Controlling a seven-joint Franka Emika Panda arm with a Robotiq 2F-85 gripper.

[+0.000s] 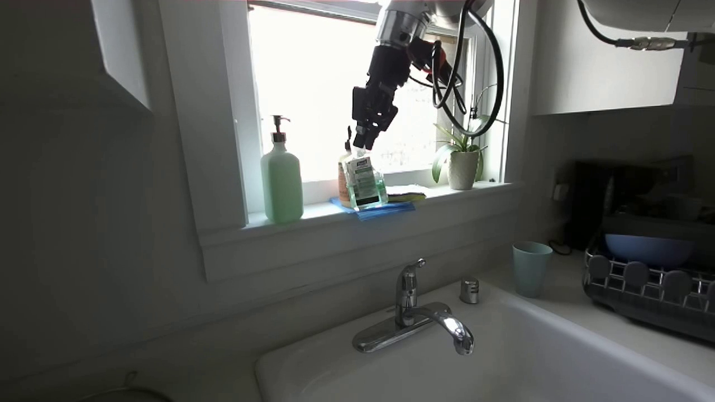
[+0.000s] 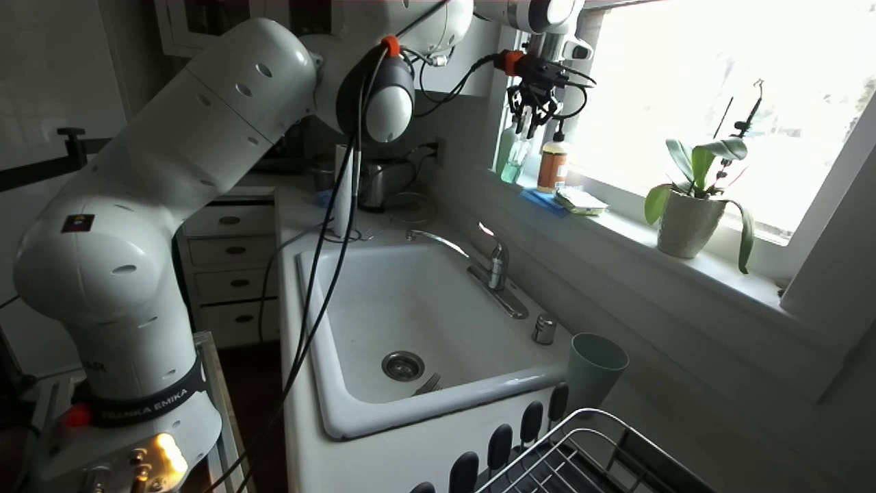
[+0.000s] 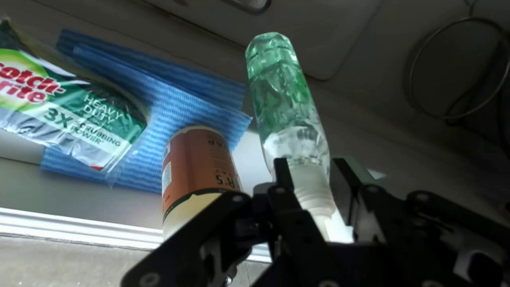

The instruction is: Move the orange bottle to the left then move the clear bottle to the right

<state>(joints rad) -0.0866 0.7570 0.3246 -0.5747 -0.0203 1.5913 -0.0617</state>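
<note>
The clear bottle (image 1: 366, 187), see-through with green liquid and a label, is tilted near the sill's front edge; it shows too in an exterior view (image 2: 514, 163). In the wrist view the clear bottle (image 3: 281, 91) has its pale neck between my fingers. My gripper (image 3: 308, 169) appears shut on that neck, from above; it also shows in both exterior views (image 1: 364, 143) (image 2: 525, 130). The orange bottle (image 2: 553, 168) stands upright close beside it on the sill. The orange bottle (image 1: 343, 181) is partly hidden behind the clear bottle, and shows left of my fingers in the wrist view (image 3: 199, 159).
A tall pale-green pump dispenser (image 1: 284, 184) stands on the sill. A blue cloth (image 3: 179, 107) and a packaged scrub sponge (image 3: 79, 111) lie beside the bottles. A potted plant (image 1: 463, 170) is farther along. The faucet (image 1: 408, 301) and sink (image 2: 410, 308) are below.
</note>
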